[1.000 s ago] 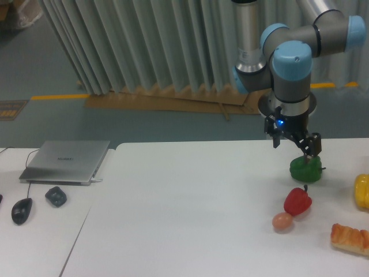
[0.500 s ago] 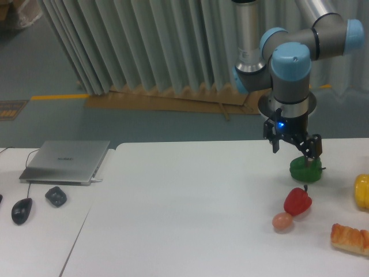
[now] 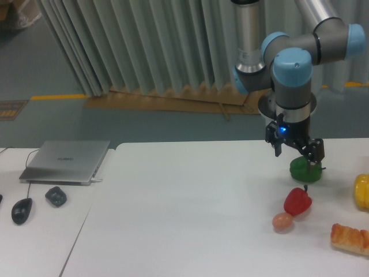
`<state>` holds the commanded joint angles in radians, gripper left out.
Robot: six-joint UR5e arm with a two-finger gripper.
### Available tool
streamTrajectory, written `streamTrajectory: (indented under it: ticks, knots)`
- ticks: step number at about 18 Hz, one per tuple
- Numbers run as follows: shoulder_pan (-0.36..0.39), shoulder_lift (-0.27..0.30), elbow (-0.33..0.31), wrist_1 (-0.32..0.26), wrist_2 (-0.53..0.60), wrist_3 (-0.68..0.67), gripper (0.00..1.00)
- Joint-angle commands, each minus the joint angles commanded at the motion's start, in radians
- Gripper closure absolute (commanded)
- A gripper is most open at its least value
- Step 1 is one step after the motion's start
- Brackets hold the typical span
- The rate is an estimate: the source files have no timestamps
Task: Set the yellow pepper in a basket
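1. The gripper (image 3: 297, 151) hangs at centre right of the frame, just above the green pepper (image 3: 305, 170); its jaws are spread apart, holding nothing.
2. The yellow pepper (image 3: 362, 191) lies on the white bench (image 3: 184, 213) at the right edge, cut off by the frame.
3. The red pepper (image 3: 297, 201) sits lower; a laptop (image 3: 66, 161) rests at left.

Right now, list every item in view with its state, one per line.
tool: open, above the green pepper
green pepper: on table, ungrasped
yellow pepper: on table at right edge, untouched
red pepper: on table
laptop: lid closed
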<state>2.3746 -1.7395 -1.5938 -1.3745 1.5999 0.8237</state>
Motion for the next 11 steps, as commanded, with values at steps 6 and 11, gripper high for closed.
streamTrajectory:
  ticks: [6, 11]
  knots:
    - [0.0, -0.002, 0.0, 0.0, 0.003, 0.0, 0.0]
    - [-0.003, -0.003, -0.005, 0.0, 0.046, 0.038, 0.0]
